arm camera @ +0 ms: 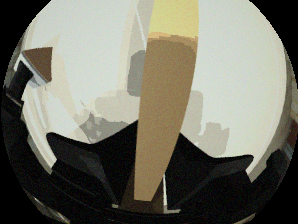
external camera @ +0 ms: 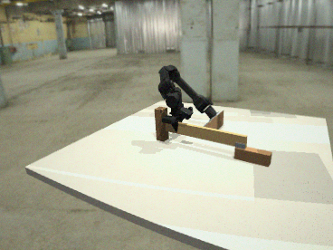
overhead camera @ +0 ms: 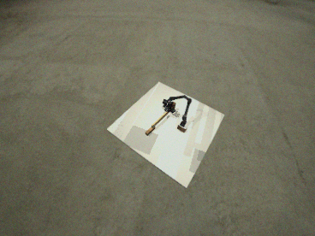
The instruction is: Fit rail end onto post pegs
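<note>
The long wooden rail (overhead camera: 158, 120) (external camera: 210, 134) (arm camera: 166, 95) is up off the table and looks about level. Its far end sits at the bracket (external camera: 240, 145) on the low footboard block (overhead camera: 150, 131) (external camera: 253, 156). Its near end is at the upright brown post (external camera: 161, 124); in the wrist view dark brown wood shows beside and below that end. My gripper (external camera: 175, 126) (arm camera: 153, 124) is shut on the rail close to the post, with one finger on each side. The pegs and holes are hidden, and I cannot tell whether a thin gap remains between rail end and post.
The arm's base stands beside a brown upright board (overhead camera: 181, 128) (external camera: 217, 120) (arm camera: 42, 62), off to one side of the rail. The pale table top (overhead camera: 171, 158) (external camera: 136, 172) carries patches of shadow. The arm arches over toward the post.
</note>
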### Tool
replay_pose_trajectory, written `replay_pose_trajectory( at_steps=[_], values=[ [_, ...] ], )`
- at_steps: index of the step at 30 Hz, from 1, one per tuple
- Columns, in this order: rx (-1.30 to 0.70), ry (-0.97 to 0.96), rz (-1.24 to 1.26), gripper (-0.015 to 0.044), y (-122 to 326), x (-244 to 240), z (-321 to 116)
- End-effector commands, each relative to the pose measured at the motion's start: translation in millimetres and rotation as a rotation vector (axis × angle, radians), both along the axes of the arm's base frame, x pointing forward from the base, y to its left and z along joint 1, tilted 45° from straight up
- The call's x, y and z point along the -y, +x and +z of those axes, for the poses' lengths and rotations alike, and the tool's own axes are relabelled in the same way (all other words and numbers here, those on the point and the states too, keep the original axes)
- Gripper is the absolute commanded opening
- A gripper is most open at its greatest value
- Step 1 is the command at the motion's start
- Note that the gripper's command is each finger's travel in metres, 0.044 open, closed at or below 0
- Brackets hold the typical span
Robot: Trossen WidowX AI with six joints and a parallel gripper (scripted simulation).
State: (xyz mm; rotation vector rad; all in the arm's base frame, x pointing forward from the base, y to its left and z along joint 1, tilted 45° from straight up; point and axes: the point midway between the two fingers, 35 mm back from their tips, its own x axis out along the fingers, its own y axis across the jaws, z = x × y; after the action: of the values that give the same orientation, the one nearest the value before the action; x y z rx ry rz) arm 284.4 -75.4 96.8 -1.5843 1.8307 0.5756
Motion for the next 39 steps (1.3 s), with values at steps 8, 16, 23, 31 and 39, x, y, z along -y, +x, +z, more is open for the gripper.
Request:
replay_pose_trajectory(
  at_steps=[8,16,23,31,39],
  values=[
    [0.0,-0.007,0.005,0.0,-0.9,2.9,5.0],
    [0.0,-0.007,0.005,0.0,-1.4,4.8,6.5],
    [0.0,-0.007,0.005,0.0,-1.8,6.6,7.6],
    [0.002,0.002,0.003,0.0105,-1.0,3.9,4.4],
    [0.002,0.002,0.003,0.0315,-1.0,3.9,4.4]
  ],
)
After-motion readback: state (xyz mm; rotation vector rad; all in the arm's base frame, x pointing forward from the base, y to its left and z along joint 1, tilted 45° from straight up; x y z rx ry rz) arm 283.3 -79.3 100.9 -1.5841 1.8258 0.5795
